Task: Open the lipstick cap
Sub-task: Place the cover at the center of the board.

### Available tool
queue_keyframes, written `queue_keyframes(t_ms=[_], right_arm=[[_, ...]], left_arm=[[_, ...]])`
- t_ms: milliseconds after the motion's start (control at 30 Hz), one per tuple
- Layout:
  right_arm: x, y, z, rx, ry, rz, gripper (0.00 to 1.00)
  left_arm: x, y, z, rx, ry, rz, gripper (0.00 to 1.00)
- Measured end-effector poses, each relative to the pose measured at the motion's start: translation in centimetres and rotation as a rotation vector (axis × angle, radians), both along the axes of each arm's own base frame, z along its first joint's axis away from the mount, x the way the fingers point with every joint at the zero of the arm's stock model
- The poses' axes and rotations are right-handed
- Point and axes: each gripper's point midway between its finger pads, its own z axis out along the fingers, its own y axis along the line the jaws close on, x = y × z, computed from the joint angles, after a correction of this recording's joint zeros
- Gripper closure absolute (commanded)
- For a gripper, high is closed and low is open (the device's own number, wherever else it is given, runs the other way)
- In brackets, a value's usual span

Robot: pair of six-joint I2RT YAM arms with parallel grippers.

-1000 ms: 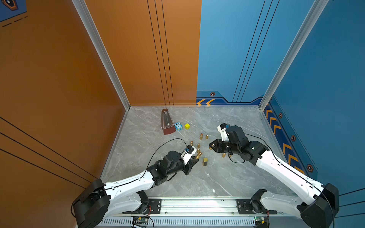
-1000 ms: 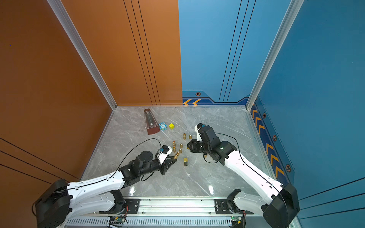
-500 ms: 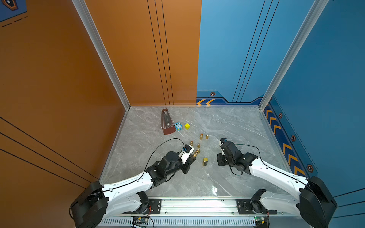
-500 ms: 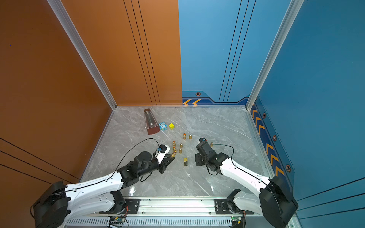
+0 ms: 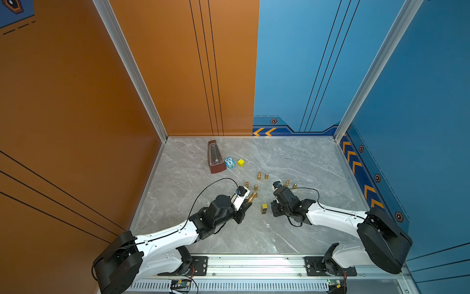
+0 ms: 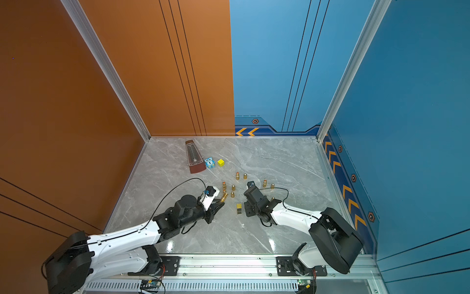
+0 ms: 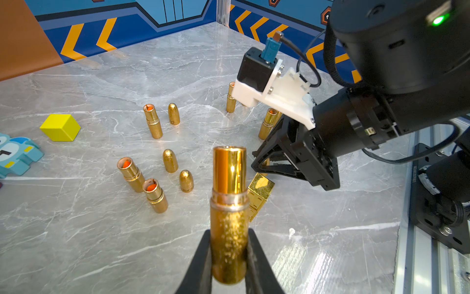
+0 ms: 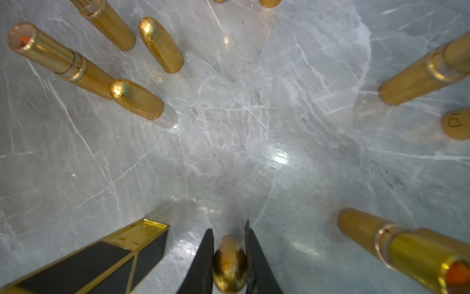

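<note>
Right gripper (image 8: 228, 229) lowered near table since a second ago, now clamped on bullet-shaped gold cap (image 8: 229, 262), bottom centre. Left gripper (image 7: 229, 235) clamped on lipstick (image 7: 229, 175), lower centre: glittery gold base, shiny inner tube exposed. Left wrist view: five standing uncapped lipsticks (image 7: 152, 121), three loose caps (image 7: 170, 160), one square black-gold case (image 7: 259, 193).

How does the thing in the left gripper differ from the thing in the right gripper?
The lipstick tube in the left gripper is long; the cap in the right gripper is short. The tube has a flat top, the cap a rounded dome. Both are shiny gold.
</note>
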Motion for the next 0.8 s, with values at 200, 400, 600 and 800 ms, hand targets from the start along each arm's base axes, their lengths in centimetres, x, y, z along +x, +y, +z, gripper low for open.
queue_keyframes(t_ms=[200, 400, 600, 800], right_arm=[[0.3, 0.0, -0.6, -0.026, -0.012, -0.008, 0.83], [0.2, 0.0, -0.7, -0.053, -0.033, -0.011, 0.8], [0.1, 0.0, -0.7, -0.067, -0.043, -0.01, 0.71], [0.0, -0.1, -0.8, -0.07, -0.044, -0.011, 0.64]], left_arm=[[0.1, 0.0, 0.0, 0.001, 0.001, 0.002, 1.0], [0.2, 0.2, 0.0, 0.001, 0.0, 0.007, 1.0], [0.3, 0.3, 0.5, -0.01, -0.01, 0.011, 1.0], [0.3, 0.4, 1.0, -0.023, -0.021, 0.015, 1.0]])
